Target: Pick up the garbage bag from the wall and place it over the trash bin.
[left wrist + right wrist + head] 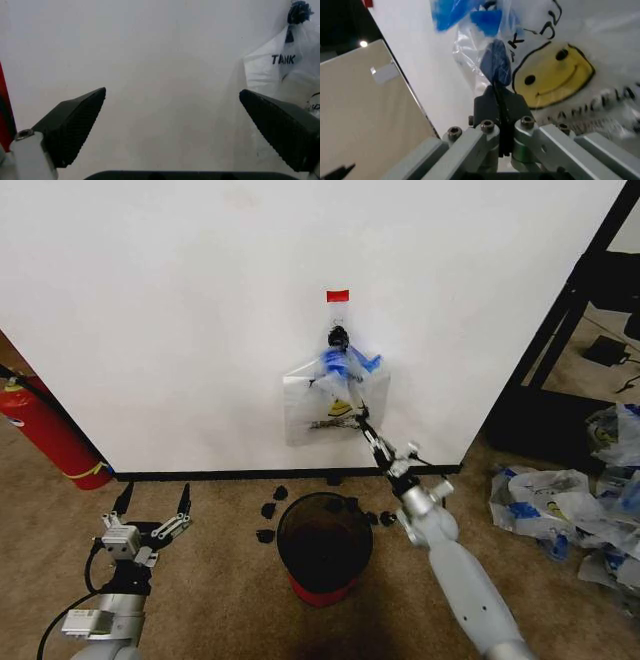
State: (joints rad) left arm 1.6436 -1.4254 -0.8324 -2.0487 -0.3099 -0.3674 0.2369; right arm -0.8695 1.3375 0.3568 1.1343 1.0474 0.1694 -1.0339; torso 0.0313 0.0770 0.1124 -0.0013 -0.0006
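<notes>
Black "TANK" lettering shows on the garbage bag (287,67), pinched by the right gripper (362,420); left gripper (153,505) jaws open.

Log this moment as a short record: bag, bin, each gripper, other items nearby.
garbage bag: hanging on the wall, below a red tape strip
trash bin: on the carpet below the bag, no bag over it
right gripper: raised at the bag, fingers closed against the plastic
left gripper: raised in front of the wall, open, holding nothing
fire extinguisher: leaning against the wall, far left
</notes>
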